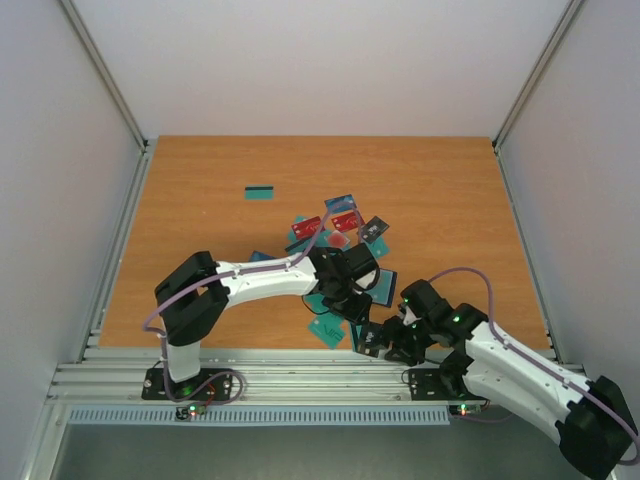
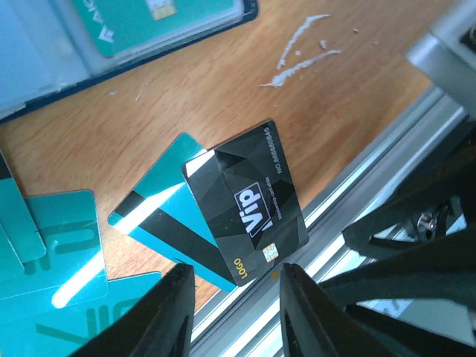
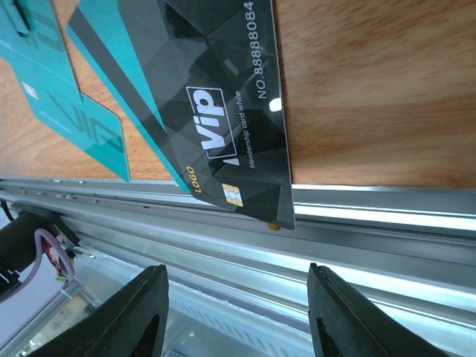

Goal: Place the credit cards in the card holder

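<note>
Right claw (image 3: 236,279), spread, just short of black card (image 3: 216,111).

Black VIP card (image 2: 245,201) lies partly atop teal striped card (image 2: 158,217); fingers (image 2: 162,320) spread apart.

robot lab test cell. plain white panel walls (image 1: 300,60) on the left, far and right sides, held by aluminium frame posts (image 1: 105,70). wooden tabletop (image 1: 200,210). slotted aluminium rails (image 1: 300,375) along the near edge carry two bolted arms: left arm (image 1: 250,282), right arm (image 1: 510,360). exposed purple cables (image 1: 478,275), green status lights (image 1: 457,319).
</note>
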Controlling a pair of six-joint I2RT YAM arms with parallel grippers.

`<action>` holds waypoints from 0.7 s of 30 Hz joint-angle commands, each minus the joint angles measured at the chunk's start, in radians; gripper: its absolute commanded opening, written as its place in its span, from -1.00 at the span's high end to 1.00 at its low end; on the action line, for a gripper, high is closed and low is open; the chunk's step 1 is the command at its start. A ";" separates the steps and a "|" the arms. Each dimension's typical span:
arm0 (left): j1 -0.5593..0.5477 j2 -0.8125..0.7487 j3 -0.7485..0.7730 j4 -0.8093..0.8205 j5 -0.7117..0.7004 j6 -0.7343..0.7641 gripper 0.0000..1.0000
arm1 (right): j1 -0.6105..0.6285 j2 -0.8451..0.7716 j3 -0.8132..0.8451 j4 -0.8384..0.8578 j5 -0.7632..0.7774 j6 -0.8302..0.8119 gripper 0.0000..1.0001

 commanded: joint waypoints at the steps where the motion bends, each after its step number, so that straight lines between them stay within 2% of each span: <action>1: 0.009 0.037 -0.011 0.072 0.063 0.010 0.41 | -0.004 0.096 -0.004 0.097 -0.082 0.003 -0.07; 10: 0.009 0.105 -0.010 0.103 0.129 0.018 0.73 | -0.004 0.203 -0.010 0.146 -0.102 -0.020 -0.08; 21: 0.009 0.179 -0.010 0.101 0.125 0.031 0.77 | -0.004 0.261 -0.067 0.256 -0.069 -0.017 -0.05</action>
